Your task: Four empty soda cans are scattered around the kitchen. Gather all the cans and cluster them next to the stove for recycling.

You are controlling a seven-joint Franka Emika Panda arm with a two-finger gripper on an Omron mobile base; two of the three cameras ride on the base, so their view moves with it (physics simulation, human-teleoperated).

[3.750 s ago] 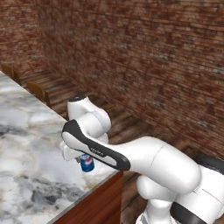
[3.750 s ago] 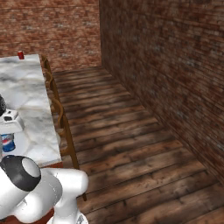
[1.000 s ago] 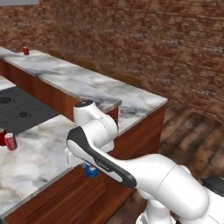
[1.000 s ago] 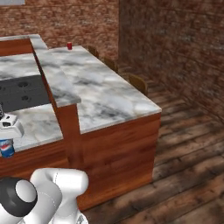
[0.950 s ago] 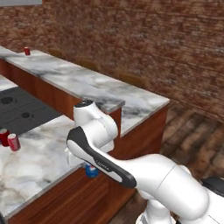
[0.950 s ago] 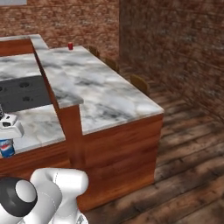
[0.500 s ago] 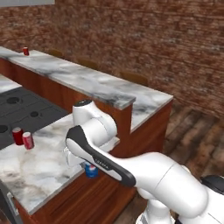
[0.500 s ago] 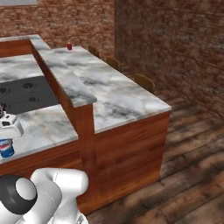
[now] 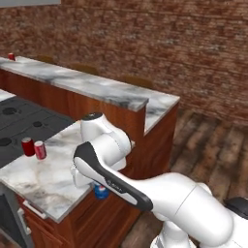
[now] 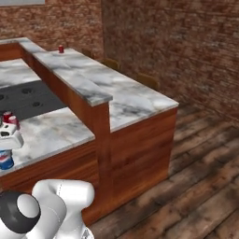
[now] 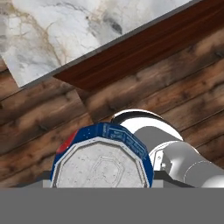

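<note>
Blue soda can [image 11: 101,158] gripped in tool [image 10: 6,135].

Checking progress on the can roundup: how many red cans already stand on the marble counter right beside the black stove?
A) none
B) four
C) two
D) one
C: two red cans stand side by side on the counter at the edge of the stove, while a third red can sits apart on the far bar top.
</note>
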